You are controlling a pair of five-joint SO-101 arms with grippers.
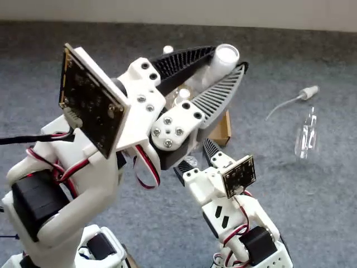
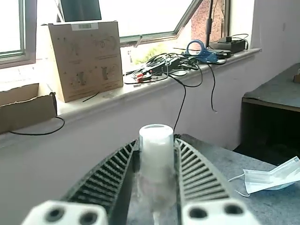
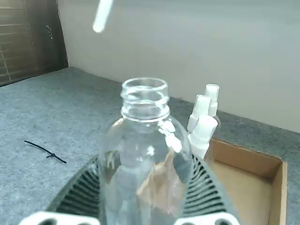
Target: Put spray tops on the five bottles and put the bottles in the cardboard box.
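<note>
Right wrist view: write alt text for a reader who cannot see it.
The right gripper holds an upright clear bottle with an open neck and no spray top. Behind it, white spray tops stand at the corner of an open cardboard box, and a white tube tip hangs above.

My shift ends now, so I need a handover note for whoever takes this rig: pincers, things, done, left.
Left pincer: shut on a spray top, held high.
Right pincer: shut on an open bottle, upright.
Cardboard box: capped bottles stand in it, count unclear.
On the table: one bare bottle lying, one loose spray top near it.
To do: cap the held bottle, box it, then the lying one.
</note>
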